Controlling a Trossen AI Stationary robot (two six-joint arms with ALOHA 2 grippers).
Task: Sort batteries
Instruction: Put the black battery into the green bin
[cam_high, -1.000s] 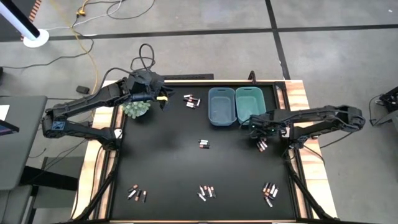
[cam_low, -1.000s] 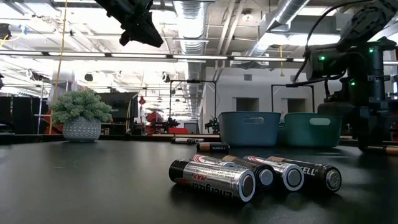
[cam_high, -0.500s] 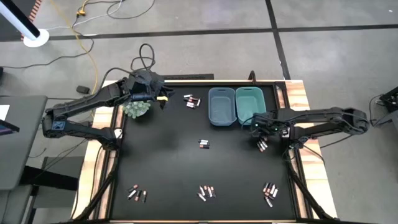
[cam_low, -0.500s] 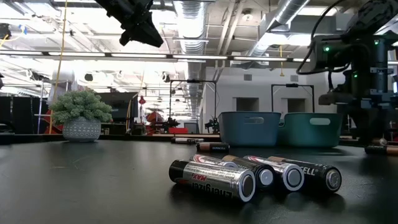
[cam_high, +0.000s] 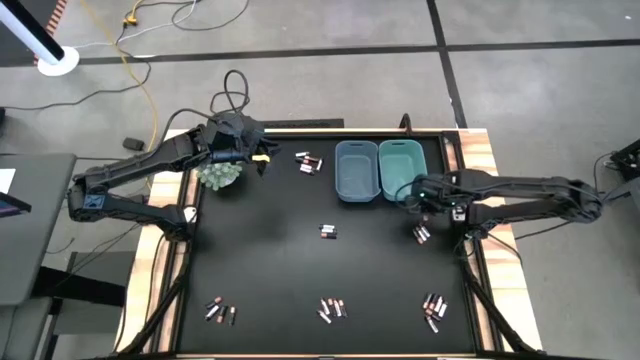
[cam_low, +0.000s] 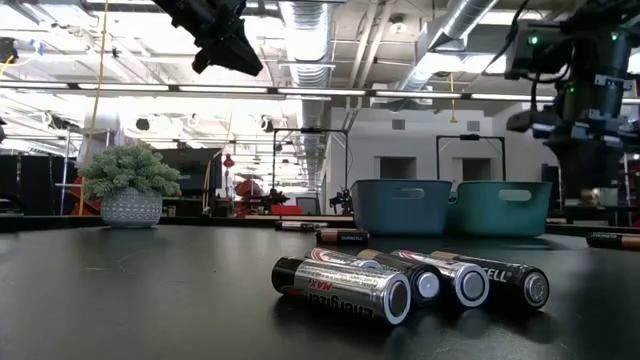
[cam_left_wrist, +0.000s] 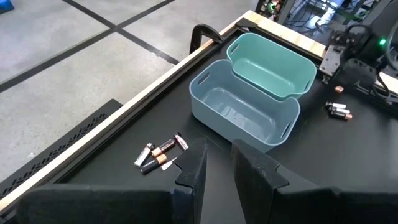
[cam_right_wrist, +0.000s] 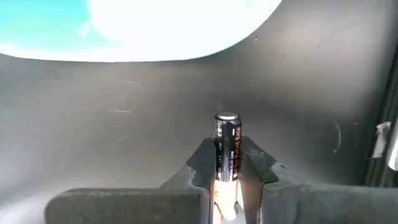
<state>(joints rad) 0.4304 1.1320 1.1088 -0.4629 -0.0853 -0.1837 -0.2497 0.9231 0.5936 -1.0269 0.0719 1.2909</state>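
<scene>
My right gripper (cam_high: 419, 195) hangs above the table just near of the teal bin (cam_high: 401, 167) and is shut on a dark battery (cam_right_wrist: 226, 134) with a silvery tip. Below it, three batteries (cam_high: 421, 233) lie on the black table. More batteries lie in small groups: by the bins (cam_high: 308, 161), at the middle (cam_high: 328, 232) and along the near edge (cam_high: 332, 307). The blue bin (cam_high: 357, 170) stands left of the teal one. My left gripper (cam_left_wrist: 217, 167) waits high at the far left, open, with nothing between its fingers. My right gripper pinches the battery's body (cam_right_wrist: 226, 163) between its two fingers. The battery lies along the fingers, and its silvery-tipped end (cam_right_wrist: 227, 118) sticks out past the fingertips. The fingers point steeply down from above. The battery is lifted clear of the table.
A small potted plant (cam_high: 220, 175) stands at the far left under my left arm. Wooden rails (cam_high: 478, 160) edge the table's sides. Further battery groups lie at the near left (cam_high: 220, 311) and near right (cam_high: 434, 308). Bare black table lies between the groups.
My right gripper has risen from the table beside the three batteries, carrying one battery, and has shifted a little toward the teal bin while tipping more steeply down. The other batteries have stayed where they were.
</scene>
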